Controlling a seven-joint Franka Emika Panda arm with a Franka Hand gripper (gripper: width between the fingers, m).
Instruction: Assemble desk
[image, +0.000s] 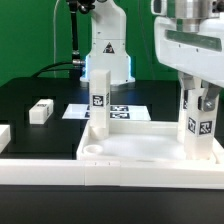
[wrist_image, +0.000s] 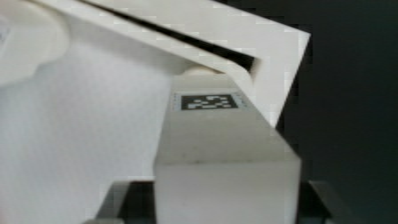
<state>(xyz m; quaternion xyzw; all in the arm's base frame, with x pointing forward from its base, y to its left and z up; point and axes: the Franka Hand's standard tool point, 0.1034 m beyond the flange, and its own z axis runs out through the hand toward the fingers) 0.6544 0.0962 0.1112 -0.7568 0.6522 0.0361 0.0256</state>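
At the near edge of the surface, the desk top lies recess-up to take its legs — one leg stands at a far corner; the end effector grips a second leg upright over another corner.

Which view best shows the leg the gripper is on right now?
The exterior view: the leg stands upright at the desk top's corner on that view's right, with the gripper over its upper end. The wrist view shows only one tagged face of the leg close up, against the top's rim.
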